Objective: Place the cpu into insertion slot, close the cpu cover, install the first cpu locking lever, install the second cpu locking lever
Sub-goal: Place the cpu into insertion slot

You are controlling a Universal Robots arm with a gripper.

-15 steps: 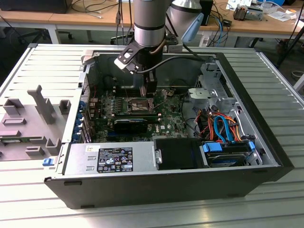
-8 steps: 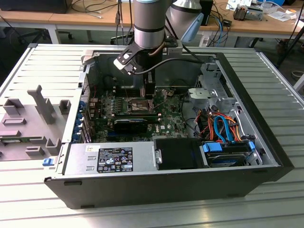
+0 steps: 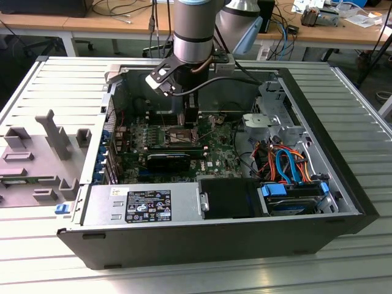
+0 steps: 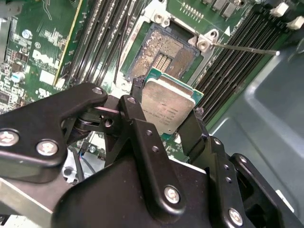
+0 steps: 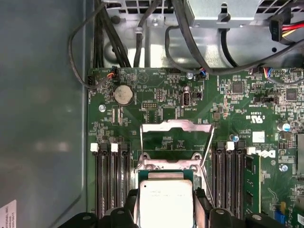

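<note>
A slatted metal table (image 3: 61,79) carries an open computer case (image 3: 184,236) lying on its side, so the green circuit board (image 5: 228,104) around the insertion slot (image 4: 164,52) faces up to the arm (image 3: 193,30), which reaches straight down over the slot. On either side of the slot run long black memory slots (image 5: 107,180). In the first wrist view the cpu cover (image 5: 176,126) is swung open just beyond the slot, its square window showing bare board, which leaves the slot's contact field uncovered. A thin locking lever (image 4: 247,49) juts away from a corner of the slot across the memory slots, evidently released so the cover could lift. The gripper (image 4: 167,103) hangs over the far edge of the slot, its black fingers (image 4: 190,130) clamped on opposite edges of the cpu (image 4: 166,97). That edge grip keeps the silvery top facing the cameras and the underside free. The chip looks unseated, overlapping only the far part of the slot, though how high it sits above the slot cannot be judged. Its near edge is cut off in the first wrist view, the gripper's body hides the board behind it, and a second lever cannot be made out with certainty.
</note>
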